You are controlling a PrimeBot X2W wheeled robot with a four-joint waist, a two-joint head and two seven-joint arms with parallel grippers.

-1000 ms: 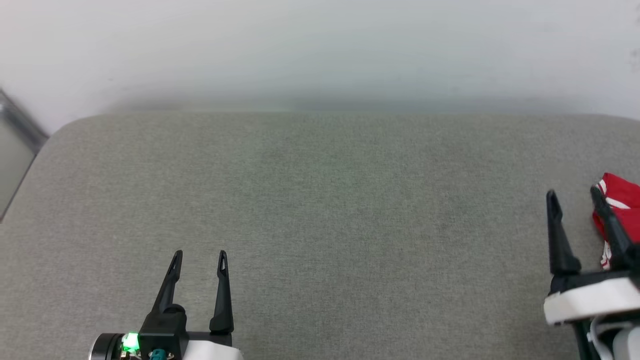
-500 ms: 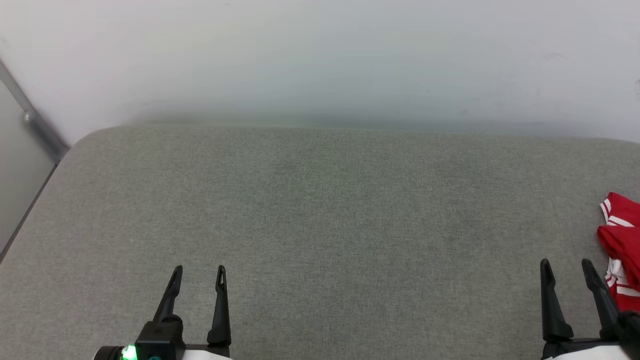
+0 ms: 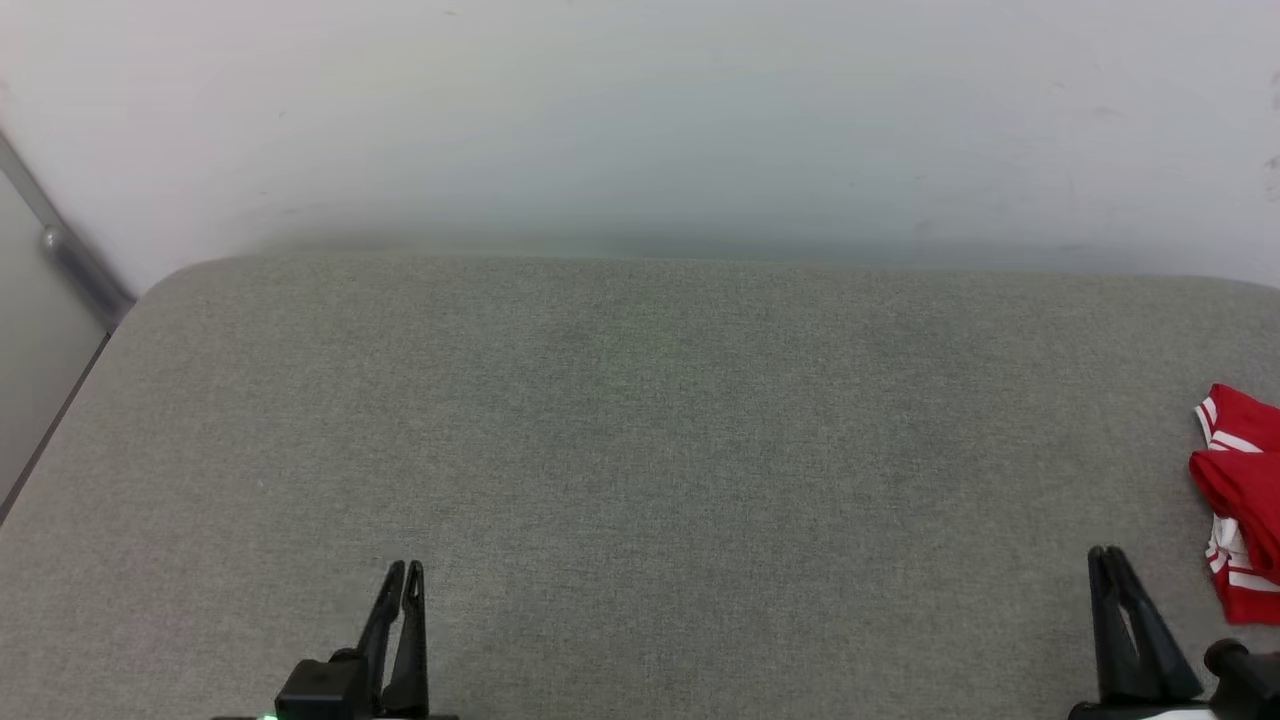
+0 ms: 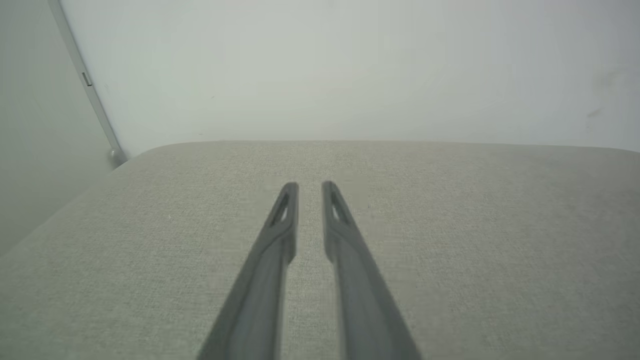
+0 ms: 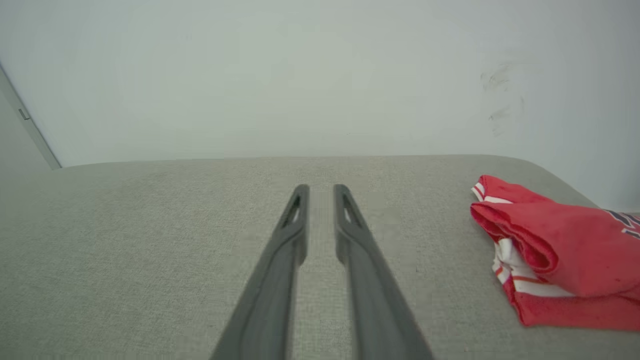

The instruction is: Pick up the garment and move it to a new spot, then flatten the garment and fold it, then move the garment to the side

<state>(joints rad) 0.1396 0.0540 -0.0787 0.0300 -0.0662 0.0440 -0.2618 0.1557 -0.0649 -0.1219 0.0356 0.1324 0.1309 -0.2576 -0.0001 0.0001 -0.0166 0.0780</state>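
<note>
The garment (image 3: 1240, 500) is a folded red bundle with white-and-red striped trim, lying at the far right edge of the grey padded surface (image 3: 640, 420). In the right wrist view the garment (image 5: 560, 250) sits to the right of my fingers, apart from them. My right gripper (image 3: 1104, 552) is low at the right, left of the garment, its fingers partly open and drawing together with nothing between them; the right wrist view shows the right gripper (image 5: 321, 188) with only a thin slit. My left gripper (image 3: 405, 568) is at the lower left, likewise still partly open and empty, also seen as the left gripper (image 4: 310, 186).
A plain white wall (image 3: 640, 120) rises behind the padded surface. A slanted metal strip (image 3: 70, 270) runs down the wall at the left, beside the surface's rounded left corner. Bare grey fabric stretches between the two grippers.
Both grippers are drawing their fingers together from wide open. The right gripper has pulled back from the garment toward the near edge. The camera has also shifted.
</note>
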